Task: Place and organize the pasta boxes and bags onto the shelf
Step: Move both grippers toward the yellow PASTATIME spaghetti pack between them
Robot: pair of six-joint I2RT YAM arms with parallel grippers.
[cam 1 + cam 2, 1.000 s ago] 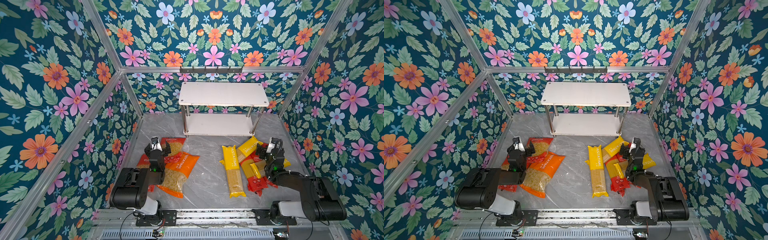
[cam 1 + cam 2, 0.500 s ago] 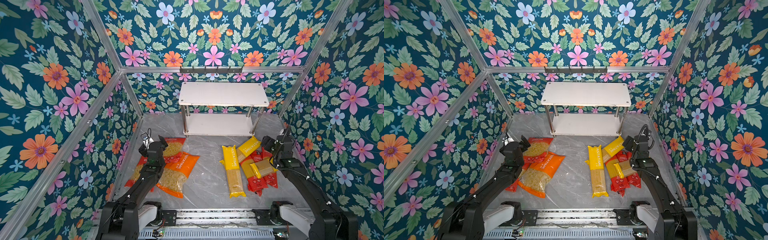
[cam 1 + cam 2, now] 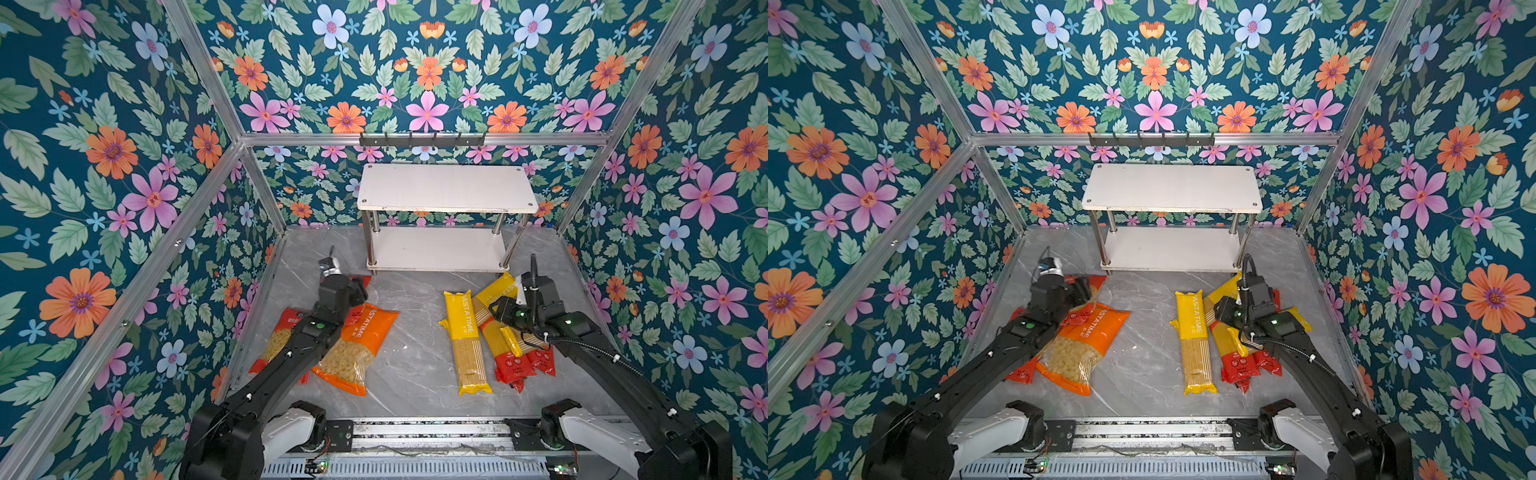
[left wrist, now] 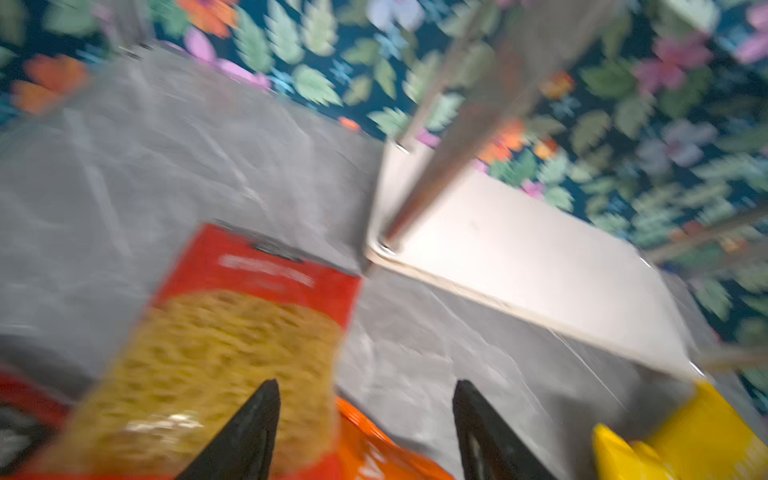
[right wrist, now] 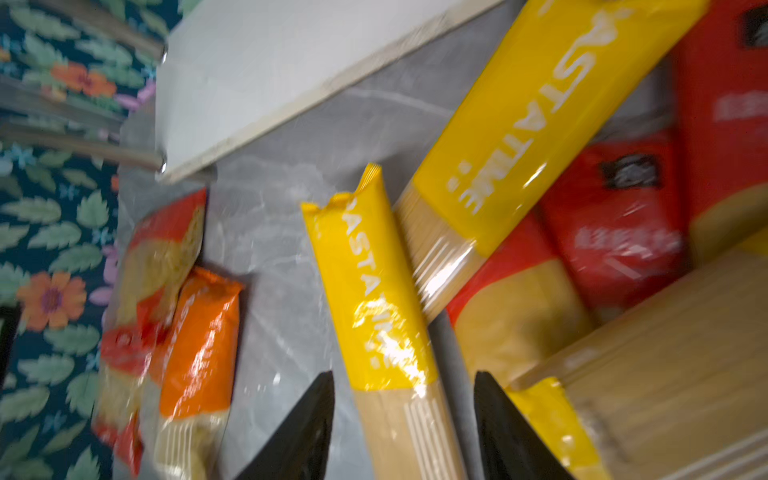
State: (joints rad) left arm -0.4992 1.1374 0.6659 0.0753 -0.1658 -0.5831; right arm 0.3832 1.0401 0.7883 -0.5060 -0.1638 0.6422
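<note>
Pick stage: shelf [image 3: 446,189] far centre, bare. Left gripper [image 4: 363,390] jaws spread beside red macaroni bag [image 4: 232,332], near left. Right gripper [image 5: 403,378] jaws spread astride yellow PASTATIME pack [image 5: 374,291], near right. Next: lower, pinch, lift to shelf.

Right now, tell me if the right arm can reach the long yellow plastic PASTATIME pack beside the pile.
Probably yes: the right gripper hangs over that pack, jaws open astride it, its middle uncovered.

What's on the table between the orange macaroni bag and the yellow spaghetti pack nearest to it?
Nothing but bare grey tabletop, shown in both top views, between the orange macaroni bag and the yellow spaghetti pack.
</note>
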